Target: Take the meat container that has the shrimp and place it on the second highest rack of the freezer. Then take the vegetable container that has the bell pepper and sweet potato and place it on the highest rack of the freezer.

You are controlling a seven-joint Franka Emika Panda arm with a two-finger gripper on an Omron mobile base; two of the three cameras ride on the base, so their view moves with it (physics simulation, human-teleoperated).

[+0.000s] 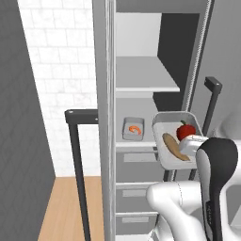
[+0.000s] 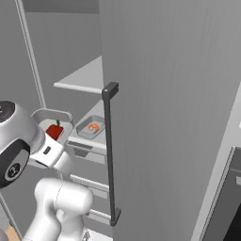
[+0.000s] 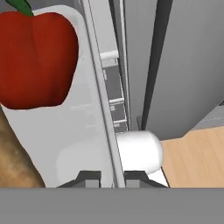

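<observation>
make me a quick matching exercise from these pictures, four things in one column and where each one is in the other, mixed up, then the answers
Things:
1. shrimp
2. bell pepper
3. highest rack
4. gripper

Places or states:
A. shut on the rim of the vegetable container
B. bare shelf above the small tray
C. in the held container, beside the sweet potato
D. in the small tray on the lower plain shelf inside the freezer

Right pairs: 1-D, 2-C, 3-B, 4-A
</observation>
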